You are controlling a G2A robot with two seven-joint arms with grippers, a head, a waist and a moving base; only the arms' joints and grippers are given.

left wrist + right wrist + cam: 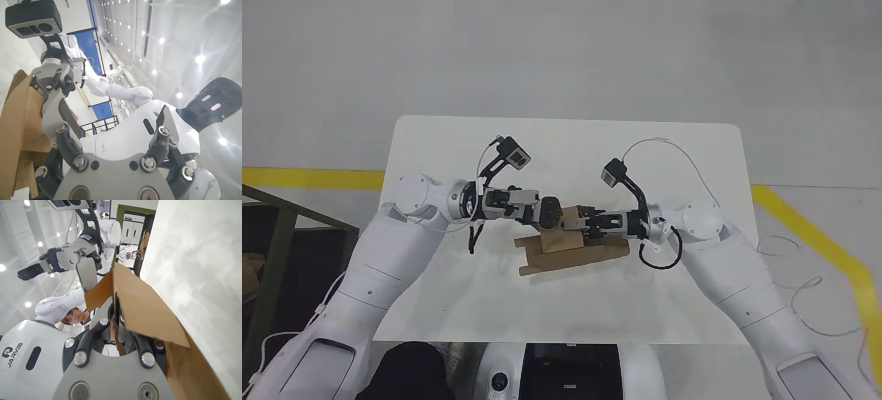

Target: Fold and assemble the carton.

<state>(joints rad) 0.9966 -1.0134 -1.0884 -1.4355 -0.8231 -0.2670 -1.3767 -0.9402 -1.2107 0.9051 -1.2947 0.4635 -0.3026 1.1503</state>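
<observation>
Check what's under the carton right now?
The carton is held above the white table, whose bare surface shows beside it. The patch directly beneath is covered by cardboard, so anything there can't be seen.

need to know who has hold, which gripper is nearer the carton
Right. The right gripper is clamped on the carton; the left gripper is open beside it, one fingertip at a flap's edge.

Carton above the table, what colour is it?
The carton is plain brown cardboard, clearest in the right wrist view.
</observation>
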